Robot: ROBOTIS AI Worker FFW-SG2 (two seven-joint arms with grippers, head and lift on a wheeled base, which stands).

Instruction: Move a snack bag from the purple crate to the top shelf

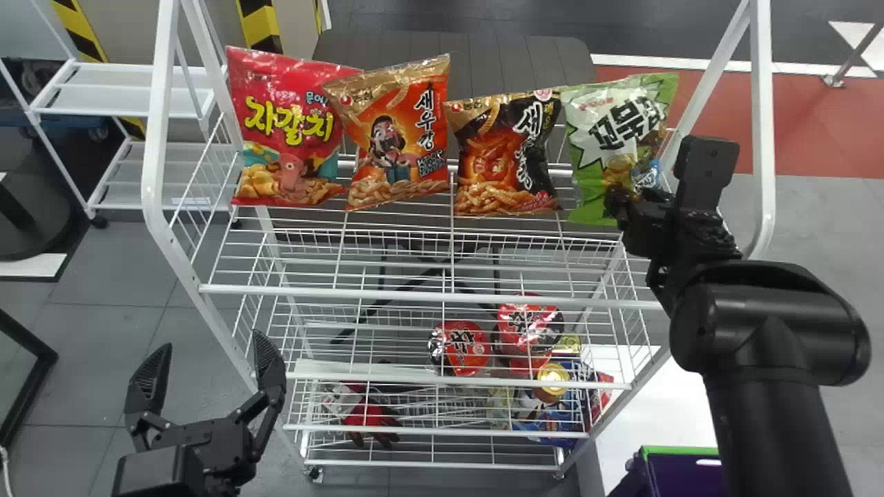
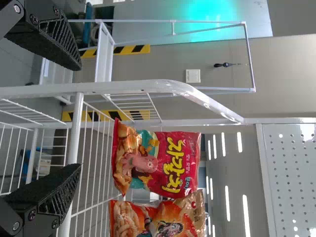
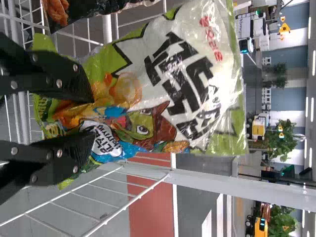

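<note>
The right gripper (image 3: 93, 118) looks part-closed, pinching the green snack bag (image 1: 621, 131) low, upright at the top shelf (image 1: 387, 295)'s right end; the left gripper (image 1: 210, 339) gapes empty. Backing off with wrapper caught could topple the bag.

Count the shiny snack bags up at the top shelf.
4, left to right: red plastic bag, orange bag, black and gold bag, green and white bag at the right claw. More could hide behind them.

The white wire top shelf (image 1: 387, 295) is carrying a red bag (image 1: 286, 131), an orange bag (image 1: 397, 138) and a black-and-orange bag (image 1: 504, 155); lower down, probably, red-topped cups (image 1: 464, 351) are sitting.
</note>
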